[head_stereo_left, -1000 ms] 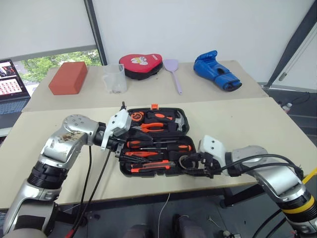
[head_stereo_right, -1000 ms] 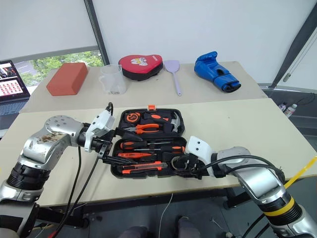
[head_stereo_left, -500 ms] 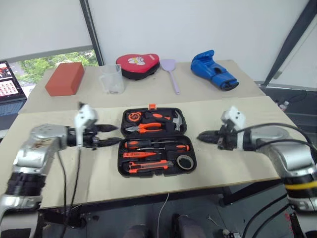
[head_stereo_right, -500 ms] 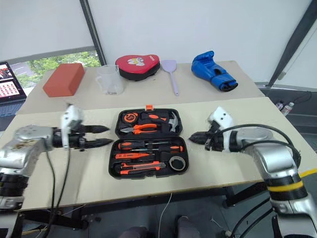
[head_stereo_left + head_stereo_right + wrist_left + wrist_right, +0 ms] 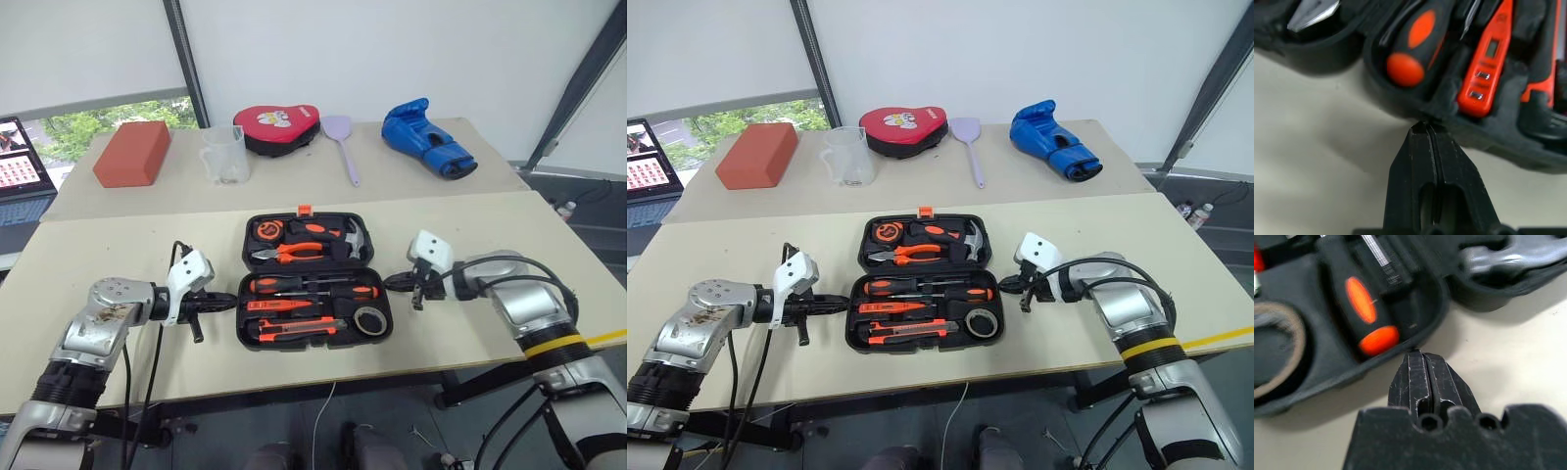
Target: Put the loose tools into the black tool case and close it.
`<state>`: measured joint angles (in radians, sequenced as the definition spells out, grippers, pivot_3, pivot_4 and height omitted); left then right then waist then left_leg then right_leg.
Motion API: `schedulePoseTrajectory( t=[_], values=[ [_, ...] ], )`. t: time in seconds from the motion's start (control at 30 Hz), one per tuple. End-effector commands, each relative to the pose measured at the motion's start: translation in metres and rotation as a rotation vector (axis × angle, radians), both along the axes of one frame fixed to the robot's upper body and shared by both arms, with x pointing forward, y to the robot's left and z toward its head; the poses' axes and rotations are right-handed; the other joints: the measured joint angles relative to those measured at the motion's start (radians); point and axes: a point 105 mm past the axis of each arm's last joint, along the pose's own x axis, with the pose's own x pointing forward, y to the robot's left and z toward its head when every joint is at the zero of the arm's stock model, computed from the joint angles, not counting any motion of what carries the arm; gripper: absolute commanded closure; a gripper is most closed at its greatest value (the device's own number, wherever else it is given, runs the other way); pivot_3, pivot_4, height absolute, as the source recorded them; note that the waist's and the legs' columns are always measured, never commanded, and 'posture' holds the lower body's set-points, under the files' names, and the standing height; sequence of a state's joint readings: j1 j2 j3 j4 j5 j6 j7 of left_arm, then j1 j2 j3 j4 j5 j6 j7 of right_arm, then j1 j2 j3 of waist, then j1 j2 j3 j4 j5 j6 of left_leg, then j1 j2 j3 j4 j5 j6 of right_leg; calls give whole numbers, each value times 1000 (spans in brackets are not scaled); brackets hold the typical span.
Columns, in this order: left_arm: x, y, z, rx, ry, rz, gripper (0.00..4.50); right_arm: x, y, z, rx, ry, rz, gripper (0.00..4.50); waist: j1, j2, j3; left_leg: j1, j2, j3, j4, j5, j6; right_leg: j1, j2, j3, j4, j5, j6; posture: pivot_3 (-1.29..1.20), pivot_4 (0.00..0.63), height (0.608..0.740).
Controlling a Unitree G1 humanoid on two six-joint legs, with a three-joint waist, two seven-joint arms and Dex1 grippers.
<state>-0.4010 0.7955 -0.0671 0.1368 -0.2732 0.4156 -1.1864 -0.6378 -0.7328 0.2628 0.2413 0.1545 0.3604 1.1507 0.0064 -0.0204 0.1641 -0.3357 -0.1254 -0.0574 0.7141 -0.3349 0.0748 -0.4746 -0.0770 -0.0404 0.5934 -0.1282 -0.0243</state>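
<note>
Both grippers pinched shut at the open case's flanks, tools already seated.

Head view: the case (image 5: pixel 312 282) lies open mid-table, screwdrivers (image 5: pixel 312 287), knife (image 5: pixel 294 326) and tape (image 5: pixel 368 320) in its near half; the left gripper (image 5: pixel 227 305) sits at its 9 o'clock, the right gripper (image 5: pixel 394 283) at 3 o'clock, both empty.
Left wrist view: closed fingertips (image 5: pixel 1422 134) meet the rim by the tester (image 5: pixel 1488 68).
Right wrist view: closed fingertips meet the rim by a screwdriver handle. Shut tips may slip under the shell and shove it, not fold it.
</note>
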Motion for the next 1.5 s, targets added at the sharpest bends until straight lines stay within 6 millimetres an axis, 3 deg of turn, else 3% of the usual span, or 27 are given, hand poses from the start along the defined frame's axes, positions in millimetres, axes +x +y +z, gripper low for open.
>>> schedulePoseTrajectory(
  t=[0.03,0.27,0.5,0.6,0.77,0.93,1.17,1.33,1.43,1.5],
  values=[
    [-13,-32,10,-41,1,-174,4445,-27,25,12,48,18,196,4500,2,0,0,0,0,0,0,0,0,0,0,0,0,0,0,0,150,740],
    [-41,-47,2,-31,91,-298,4445,-52,22,3,48,52,210,4500,4,0,0,-1,0,-1,0,0,0,0,0,0,0,0,0,0,150,740],
    [-35,-26,-2,-6,70,-170,4445,-41,-3,4,45,-28,14,4500,5,0,0,1,0,0,0,-1,-2,1,0,0,0,0,0,0,150,740],
    [-31,-8,3,-29,67,-79,3736,-33,-20,12,62,-84,-109,3686,5,0,0,1,0,0,1,-1,-2,1,0,0,0,0,0,0,150,740],
    [-12,19,24,-145,59,124,1912,-3,-53,38,199,-218,-429,1973,5,0,0,1,0,0,0,-1,-2,1,1,1,0,0,0,0,150,740],
    [33,25,41,-330,103,393,100,16,-56,45,319,-190,-549,1967,9,0,0,2,0,0,1,0,-3,1,0,0,1,0,0,0,150,740],
    [65,-15,52,-432,231,409,45,51,-28,48,370,-37,-604,1967,-8,0,0,1,0,0,2,1,-1,1,0,0,1,1,-1,0,150,740],
    [75,-22,41,-385,257,421,45,60,-2,48,350,6,-554,1967,-18,0,0,0,0,-1,1,1,-1,1,0,0,2,1,-1,0,150,740],
    [73,-22,34,-365,271,415,730,61,9,49,358,29,-529,1967,-17,1,0,0,0,-1,1,1,-1,1,0,0,2,1,0,0,150,740],
    [72,-22,31,-367,281,415,1548,61,15,47,349,44,-520,1967,-15,1,0,0,-1,-1,1,1,-1,1,0,0,2,2,0,0,150,740]
  ],
)
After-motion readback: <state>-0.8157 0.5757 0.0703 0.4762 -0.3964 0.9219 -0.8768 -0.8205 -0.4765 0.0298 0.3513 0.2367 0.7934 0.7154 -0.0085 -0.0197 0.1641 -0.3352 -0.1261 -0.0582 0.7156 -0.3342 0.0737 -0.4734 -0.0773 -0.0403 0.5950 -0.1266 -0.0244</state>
